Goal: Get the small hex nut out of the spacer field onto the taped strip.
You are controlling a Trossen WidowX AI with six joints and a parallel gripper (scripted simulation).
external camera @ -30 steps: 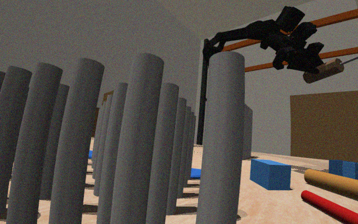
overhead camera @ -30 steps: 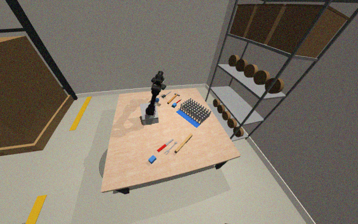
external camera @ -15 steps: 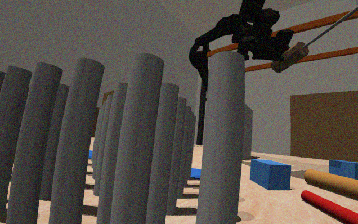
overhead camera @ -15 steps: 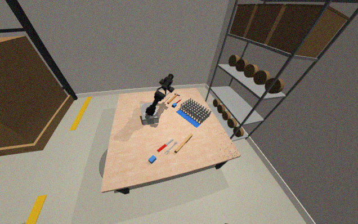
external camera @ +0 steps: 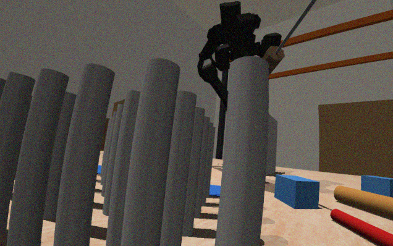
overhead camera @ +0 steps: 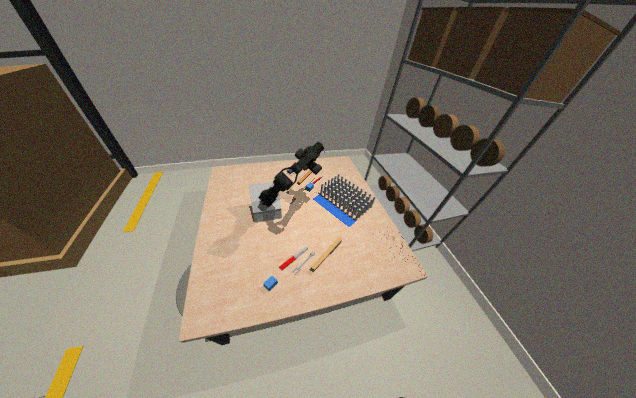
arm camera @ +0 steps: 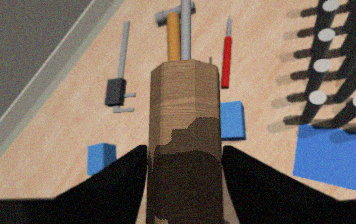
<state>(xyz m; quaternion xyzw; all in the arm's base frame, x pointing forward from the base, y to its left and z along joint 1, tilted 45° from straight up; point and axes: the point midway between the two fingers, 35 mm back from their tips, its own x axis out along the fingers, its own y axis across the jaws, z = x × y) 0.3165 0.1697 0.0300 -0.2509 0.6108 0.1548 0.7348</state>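
Above the tabletop [overhead camera: 240,280] the pincer [arm camera: 185,165] clamps a wooden-handled tool [arm camera: 184,115] — shaft pointing straight ahead, its tip cut off; nut unseen.

The hex nut could not be found in any view; the spacers [overhead camera: 347,197] stood too small from the top and screened the table between them in the exterior view. There the nearest spacer [external camera: 244,148] hid the arm's lower part and part of the gripper [external camera: 268,46]. The wooden tool handle [arm camera: 185,125] ran off the wrist picture's bottom edge, and its grey shaft [arm camera: 186,27] off the top, so the tip went unseen. The taped strip [arm camera: 325,155] was cut by the right edge.
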